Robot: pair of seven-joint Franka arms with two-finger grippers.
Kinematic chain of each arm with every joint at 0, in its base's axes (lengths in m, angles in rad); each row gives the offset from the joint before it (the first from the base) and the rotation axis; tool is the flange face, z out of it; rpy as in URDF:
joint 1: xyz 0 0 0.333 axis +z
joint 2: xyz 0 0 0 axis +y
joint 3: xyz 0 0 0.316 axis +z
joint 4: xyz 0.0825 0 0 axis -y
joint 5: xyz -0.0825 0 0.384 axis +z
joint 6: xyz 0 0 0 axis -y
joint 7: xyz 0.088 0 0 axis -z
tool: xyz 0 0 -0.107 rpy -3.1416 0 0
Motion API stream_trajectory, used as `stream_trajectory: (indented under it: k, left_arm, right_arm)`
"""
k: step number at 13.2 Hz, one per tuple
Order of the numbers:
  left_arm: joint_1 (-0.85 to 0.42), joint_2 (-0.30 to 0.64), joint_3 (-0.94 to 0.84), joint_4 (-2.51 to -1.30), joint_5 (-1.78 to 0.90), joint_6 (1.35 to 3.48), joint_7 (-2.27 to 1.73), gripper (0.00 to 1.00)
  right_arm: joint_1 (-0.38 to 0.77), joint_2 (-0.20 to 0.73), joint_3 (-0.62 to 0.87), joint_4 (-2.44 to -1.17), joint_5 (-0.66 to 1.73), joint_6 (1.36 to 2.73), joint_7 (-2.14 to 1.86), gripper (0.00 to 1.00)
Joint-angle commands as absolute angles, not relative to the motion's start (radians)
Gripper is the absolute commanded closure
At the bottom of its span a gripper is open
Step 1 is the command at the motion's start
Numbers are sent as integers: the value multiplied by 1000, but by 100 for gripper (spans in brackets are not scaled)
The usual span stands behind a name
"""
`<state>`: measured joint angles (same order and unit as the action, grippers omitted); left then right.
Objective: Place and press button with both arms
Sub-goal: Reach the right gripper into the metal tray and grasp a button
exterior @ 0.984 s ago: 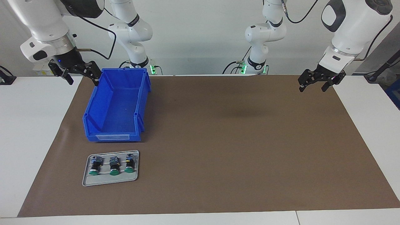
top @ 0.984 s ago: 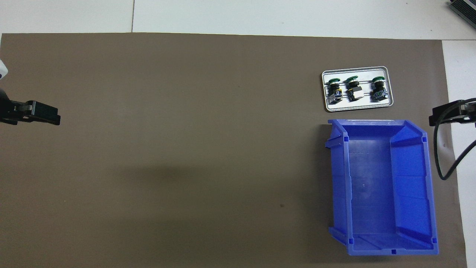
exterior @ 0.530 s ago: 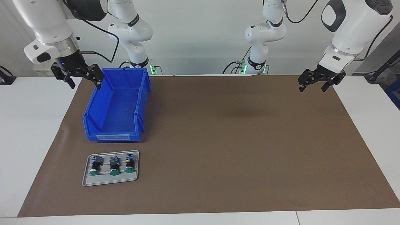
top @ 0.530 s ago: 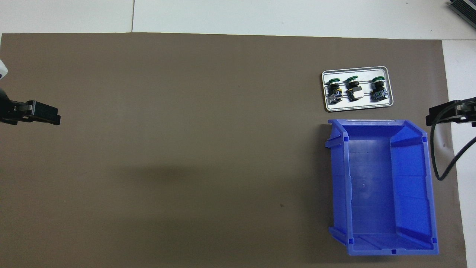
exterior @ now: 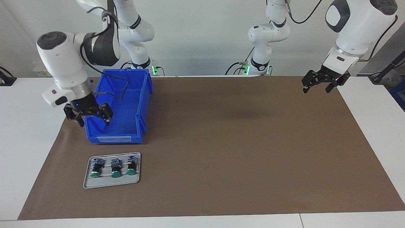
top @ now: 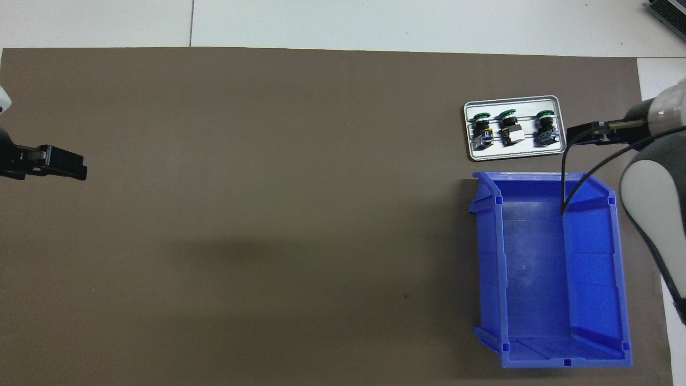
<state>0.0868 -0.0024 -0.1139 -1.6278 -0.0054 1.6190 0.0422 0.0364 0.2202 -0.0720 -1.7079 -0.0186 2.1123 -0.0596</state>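
Three green-capped buttons [exterior: 115,167] [top: 509,128] lie side by side in a small grey tray [exterior: 110,183] [top: 514,154] at the right arm's end of the table. My right gripper [exterior: 94,122] [top: 576,133] hangs open and empty in the air, over the tray-side corner of the blue bin [exterior: 123,104] [top: 536,268], short of the buttons. At the other end of the table my left gripper [exterior: 317,89] [top: 75,166] waits open and empty above the edge of the brown mat [exterior: 237,142].
The blue bin holds nothing and stands nearer to the robots than the tray. A black cable [exterior: 121,90] from the right wrist loops over the bin. The brown mat covers most of the white table [exterior: 28,142].
The right arm has swung down and away from the robots, from beside the bin's outer side to its tray-side corner. The left arm has not moved.
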Motion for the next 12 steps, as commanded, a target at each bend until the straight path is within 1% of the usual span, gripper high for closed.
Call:
stream_trajectory:
  k: [1, 4, 5, 7, 9, 12]
  left_arm:
    - [92, -32, -115, -1661, 11, 1626, 52, 0]
    - [92, -32, -115, -1661, 11, 1626, 51, 0]
    - [92, -32, -117, -1661, 11, 1626, 51, 0]
    - [92, -32, -115, -1661, 11, 1626, 51, 0]
    - [92, -32, -115, -1661, 11, 1626, 51, 0]
    - [92, -32, -115, -1661, 11, 1626, 52, 0]
  right_arm:
    - [26, 339, -61, -1686, 20, 2232, -162, 1]
    - [20, 397, -61, -1697, 21, 2318, -187, 5]
    - [18, 411, -61, -1698, 21, 2336, -192, 10]
    - [8, 446, -58, -1697, 35, 2361, -221, 10]
    - [14, 488, -58, -1692, 113, 2404, -259, 10]
    - [11, 526, -58, -1687, 155, 2453, -336, 13]
